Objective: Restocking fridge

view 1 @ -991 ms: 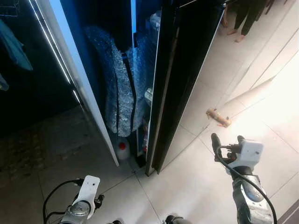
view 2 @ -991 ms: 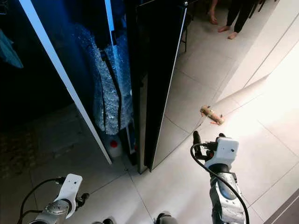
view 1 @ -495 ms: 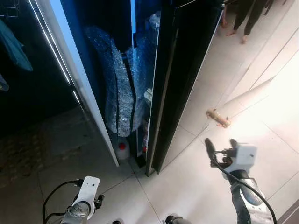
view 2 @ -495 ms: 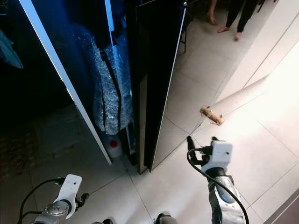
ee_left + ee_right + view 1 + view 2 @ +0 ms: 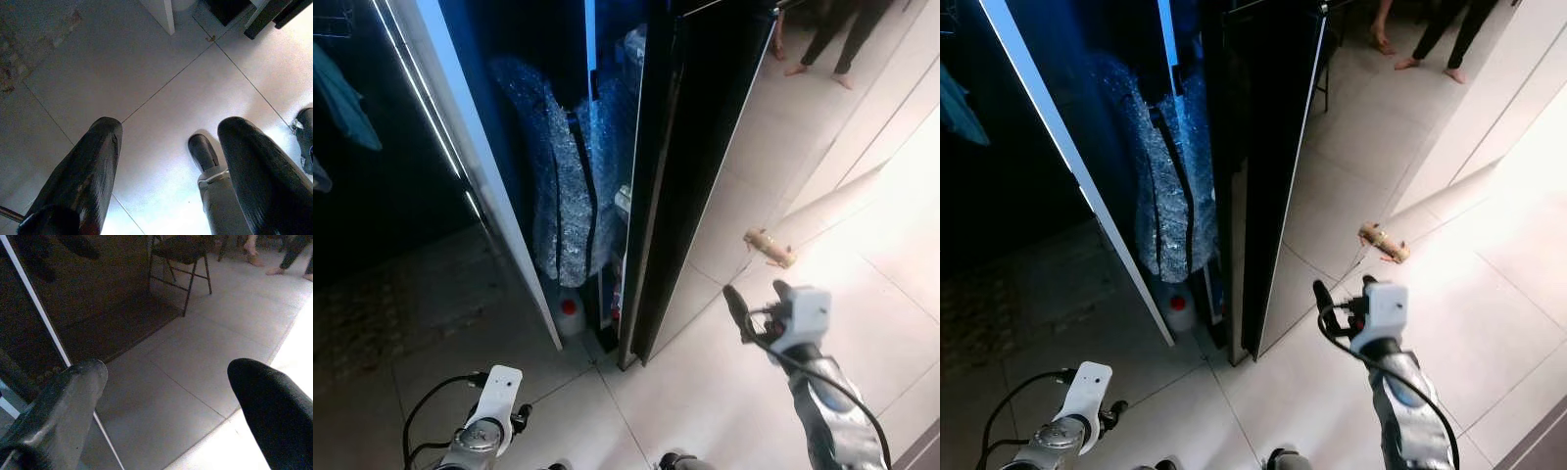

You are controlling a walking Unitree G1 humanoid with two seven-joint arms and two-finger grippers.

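- Black fridge door stands ajar, its edge near the raised right gripper, fingers spread, empty.
- Pale tiled floor lies open beside it.
- Left gripper hangs low, fingers apart.

One fridge, one white jug, one chair, perhaps two people

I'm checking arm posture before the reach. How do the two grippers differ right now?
The right gripper is raised out front, near the dark fridge door; the left gripper hangs low, pointing down at the floor tiles. Both are open and hold nothing.
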